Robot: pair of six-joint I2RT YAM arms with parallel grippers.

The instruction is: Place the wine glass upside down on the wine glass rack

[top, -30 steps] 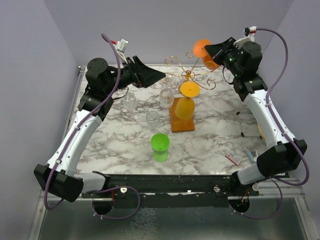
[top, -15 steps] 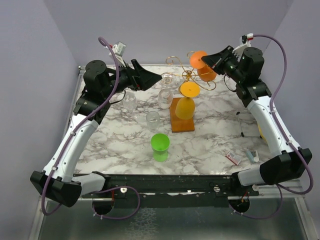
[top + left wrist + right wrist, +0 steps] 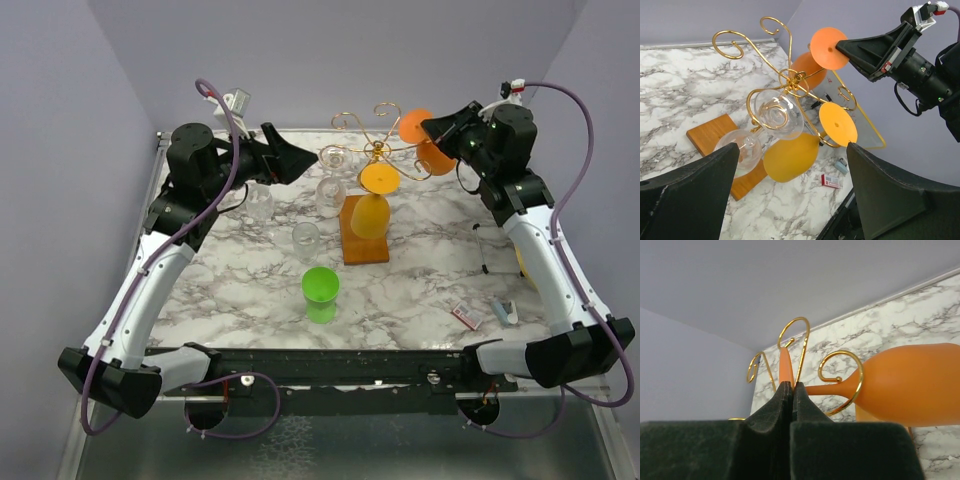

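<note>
Right tool (image 3: 792, 387) tight on wine glass (image 3: 910, 385), stem seemingly in rack (image 3: 376, 150)

2 orange glasses (image 3: 370, 215) (image 3: 432, 155), approx 4 clear glasses (image 3: 259, 203) (image 3: 306, 238) (image 3: 333, 192) (image 3: 336, 158), 1 green glass (image 3: 320, 284), 1 gold rack (image 3: 362, 250), 2 robot arms (image 3: 150, 290) (image 3: 545, 250).

You get bright, even overhead light; shadows on the bench (image 3: 250, 290) are soft. Top view is sharp. Wrist views: near tool fingers (image 3: 765, 440) read dark, slightly out of focus.
</note>
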